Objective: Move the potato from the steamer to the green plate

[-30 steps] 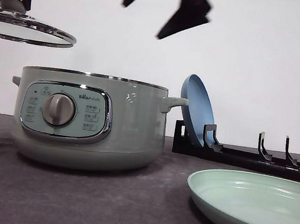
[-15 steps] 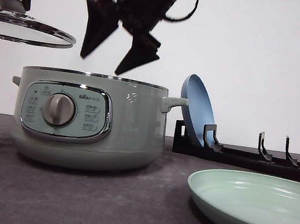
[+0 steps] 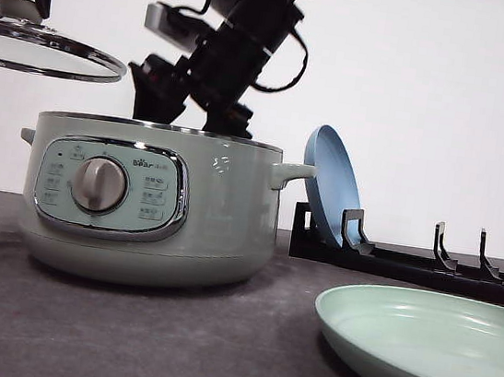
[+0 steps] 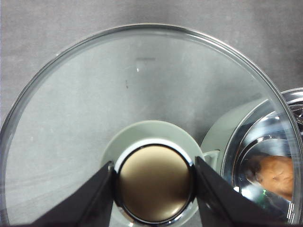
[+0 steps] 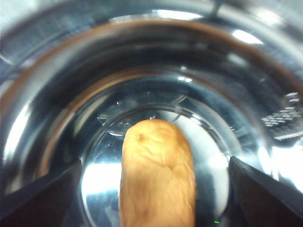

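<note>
Down inside the steamer (image 3: pixel 152 203), the right gripper (image 5: pixel 156 189) is spread wide, the potato (image 5: pixel 157 172) lying lengthwise between its fingers on the shiny floor. Sink lower before closing, and squeeze across its narrow waist. The left gripper (image 4: pixel 154 189) clamps the lid knob (image 4: pixel 155 189), holding the lid (image 3: pixel 48 45) off left. The green plate (image 3: pixel 425 355) waits at near right.

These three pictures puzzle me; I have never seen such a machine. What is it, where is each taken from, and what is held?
It is a two-armed robot. The front view looks over the table at the steamer, green plate and a blue plate in a rack. The other two views come from cameras on the wrists. The left gripper holds the glass lid by its knob, beside the pot. The right gripper is inside the steamer, its fingers open on either side of the potato, not yet closed.
</note>
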`<state>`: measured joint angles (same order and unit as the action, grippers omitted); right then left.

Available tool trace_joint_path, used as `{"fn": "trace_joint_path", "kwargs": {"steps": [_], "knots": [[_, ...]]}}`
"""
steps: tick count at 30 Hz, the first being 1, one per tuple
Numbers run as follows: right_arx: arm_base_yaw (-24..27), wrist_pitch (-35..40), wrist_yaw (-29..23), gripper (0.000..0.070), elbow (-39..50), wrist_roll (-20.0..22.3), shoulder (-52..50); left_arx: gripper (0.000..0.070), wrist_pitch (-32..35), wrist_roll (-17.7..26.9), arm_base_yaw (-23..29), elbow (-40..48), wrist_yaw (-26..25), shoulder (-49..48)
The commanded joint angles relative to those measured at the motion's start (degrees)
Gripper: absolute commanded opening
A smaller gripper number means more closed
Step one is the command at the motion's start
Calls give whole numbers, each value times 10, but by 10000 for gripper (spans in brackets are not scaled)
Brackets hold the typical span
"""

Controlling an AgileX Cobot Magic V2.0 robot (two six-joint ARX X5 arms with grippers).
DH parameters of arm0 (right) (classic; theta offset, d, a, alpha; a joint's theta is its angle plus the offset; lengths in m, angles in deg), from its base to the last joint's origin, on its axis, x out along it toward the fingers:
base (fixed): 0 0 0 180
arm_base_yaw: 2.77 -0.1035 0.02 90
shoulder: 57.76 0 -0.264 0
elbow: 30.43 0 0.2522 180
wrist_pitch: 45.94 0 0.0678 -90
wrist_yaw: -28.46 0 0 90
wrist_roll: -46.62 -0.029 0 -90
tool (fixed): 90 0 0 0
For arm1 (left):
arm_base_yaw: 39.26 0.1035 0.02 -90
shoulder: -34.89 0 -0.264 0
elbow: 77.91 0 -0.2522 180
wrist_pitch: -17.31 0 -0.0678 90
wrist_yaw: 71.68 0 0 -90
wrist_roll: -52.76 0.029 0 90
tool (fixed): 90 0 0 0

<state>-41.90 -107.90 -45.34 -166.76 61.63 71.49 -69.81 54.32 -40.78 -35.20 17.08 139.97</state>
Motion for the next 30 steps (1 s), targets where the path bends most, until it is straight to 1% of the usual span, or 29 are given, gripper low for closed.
{"fn": "trace_joint_path", "kwargs": {"steps": [1,9,10,13,16,19,24,25,30], "knots": [[-9,7,-2,616,-17,7,20,0,16,-3,1,-27,0,1],[-13,1,-9,608,-17,5,42,0,16,-3,1,-27,0,1],[-13,1,-10,600,-16,4,42,0,16,-3,1,-27,0,1],[-17,-2,-11,533,-16,3,43,0,16,-2,1,-27,0,1],[-17,-4,-13,520,-16,0,43,0,16,-1,1,-27,0,1],[-17,-11,-19,480,-15,0,43,0,16,-1,1,-27,0,1],[-18,-18,-28,469,-15,-1,45,0,16,-1,1,-27,0,1],[-18,-19,-28,456,-15,-1,46,0,16,-1,1,-27,0,1],[-19,-20,-28,340,-15,-13,49,0,18,-1,1,-27,0,1]]}}
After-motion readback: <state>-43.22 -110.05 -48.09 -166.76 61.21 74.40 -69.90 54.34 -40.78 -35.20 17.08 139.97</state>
